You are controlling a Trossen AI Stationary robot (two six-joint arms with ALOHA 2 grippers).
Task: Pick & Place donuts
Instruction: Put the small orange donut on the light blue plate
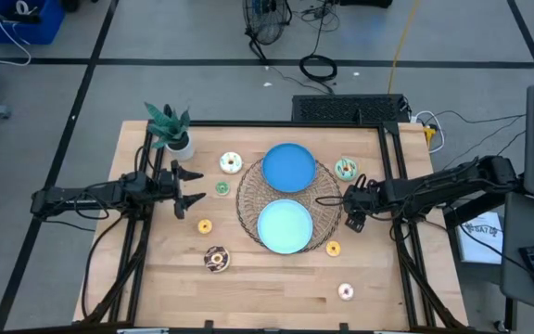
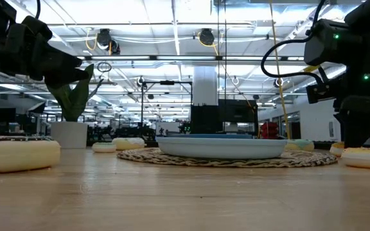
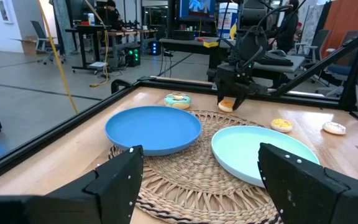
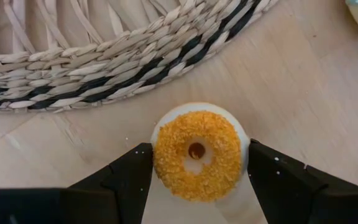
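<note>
My right gripper (image 1: 351,210) is at the right edge of the woven mat, pointing down, with its fingers part open around an orange-crumbed donut (image 4: 197,155) with a white base. My left gripper (image 1: 193,188) hovers open left of the mat, holding nothing. Other donuts lie flat on the table. They are a white-iced one (image 1: 231,163), a teal sprinkled one (image 1: 345,169), a small green one (image 1: 222,188), an orange one (image 1: 204,225), a chocolate one (image 1: 216,259), another orange one (image 1: 333,248) and a pink one (image 1: 346,291). My right gripper straddles the orange-crumbed donut across its width, one finger (image 4: 135,171) on each side of its outer rim (image 4: 244,146). The fingers come from above, pointing down. The donut lies flat, icing up, just off the mat's edge. I cannot tell whether it is lifted off the wood.
A round woven mat (image 1: 248,199) in the table's middle carries a blue plate (image 1: 288,167) on its far half and a pale teal plate (image 1: 285,225) on its near half. A potted plant (image 1: 170,130) stands at the far left corner. A black frame (image 1: 392,148) borders the table.
</note>
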